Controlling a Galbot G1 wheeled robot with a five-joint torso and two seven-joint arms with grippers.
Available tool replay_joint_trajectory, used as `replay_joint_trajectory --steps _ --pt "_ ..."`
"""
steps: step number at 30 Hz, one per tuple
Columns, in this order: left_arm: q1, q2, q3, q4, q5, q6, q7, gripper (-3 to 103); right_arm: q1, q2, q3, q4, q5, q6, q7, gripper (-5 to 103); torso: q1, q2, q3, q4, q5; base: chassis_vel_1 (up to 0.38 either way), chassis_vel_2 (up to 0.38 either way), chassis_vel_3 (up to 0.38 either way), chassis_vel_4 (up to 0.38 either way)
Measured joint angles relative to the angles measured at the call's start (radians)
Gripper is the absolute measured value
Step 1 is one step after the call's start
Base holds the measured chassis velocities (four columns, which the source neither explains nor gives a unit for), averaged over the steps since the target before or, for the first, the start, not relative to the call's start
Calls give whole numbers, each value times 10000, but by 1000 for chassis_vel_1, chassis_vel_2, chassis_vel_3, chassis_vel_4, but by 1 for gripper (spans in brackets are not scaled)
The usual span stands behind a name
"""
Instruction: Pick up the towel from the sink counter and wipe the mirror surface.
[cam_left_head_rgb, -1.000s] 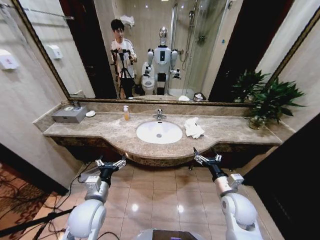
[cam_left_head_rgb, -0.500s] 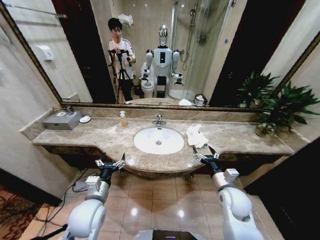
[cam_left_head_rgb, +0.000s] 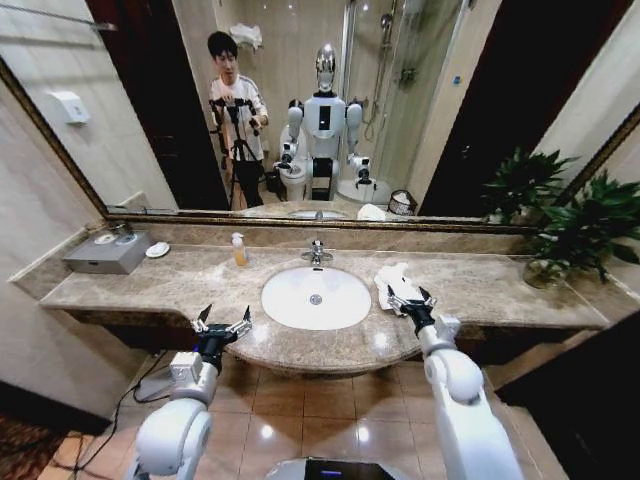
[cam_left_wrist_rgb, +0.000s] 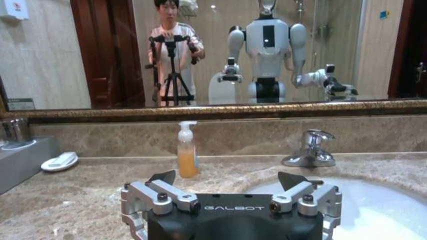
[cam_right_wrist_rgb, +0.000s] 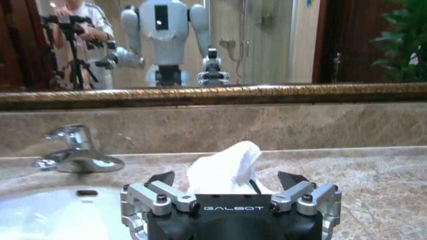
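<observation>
Warm, bright ceiling light; glare spots on the floor tiles (cam_left_head_rgb: 268, 432), edges bowed, wrist views slightly soft.

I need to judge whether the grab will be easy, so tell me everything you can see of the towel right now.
The towel is a small white cloth, soft-looking and rumpled into a loose heap, with one fold standing up in a peak. It lies on the marble sink counter, to the right of the oval basin and in front of the mirror. The right claw is open at its near edge, a finger on either side of it in the right wrist view; actual contact cannot be made out.
</observation>
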Motion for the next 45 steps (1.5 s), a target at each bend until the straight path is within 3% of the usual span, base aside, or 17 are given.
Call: replay_joint_trajectory --steps 2,7,17,24,31,33,41,43,45 --pt "2 -1 -1 0 1 0 0 100 478 -327 -238 -576 503 -277 228 100 -7 2 -2 5 0 0 0 0 0" --pt "1 -1 0 0 0 0 0 100 1289 -545 -607 -1761 742 -468 307 100 -7 2 -2 2 1 0 0 0 0" --pt "0 -1 0 0 1 0 0 100 2579 -348 -1015 -3870 449 -498 307 100 -1 1 -1 3 -1 0 0 0 0" --pt "0 -1 0 0 0 0 0 100 2858 -131 -1047 -4346 245 -558 215 103 -1 1 -1 2 -2 0 0 0 0" --pt "0 -1 0 0 1 0 0 100 2882 37 -1100 -4427 119 -441 330 72 -2 2 -1 2 -1 0 0 0 0" --pt "0 -1 0 0 0 0 0 100 2904 42 -1113 -4461 97 -418 349 72 -2 2 -2 2 -2 0 0 0 0" --pt "0 -1 0 0 0 0 0 100 2905 86 -1134 -4605 -52 4 420 34 -1 2 -1 4 0 0 0 0 0" --pt "0 -1 -1 0 1 0 0 100 2880 98 -1128 -4587 -44 80 457 34 -1 1 -1 4 1 0 0 0 0" --pt "0 -1 0 0 1 0 0 100 2746 114 -1108 -4404 82 305 569 24 -1 1 0 5 2 0 0 0 0"
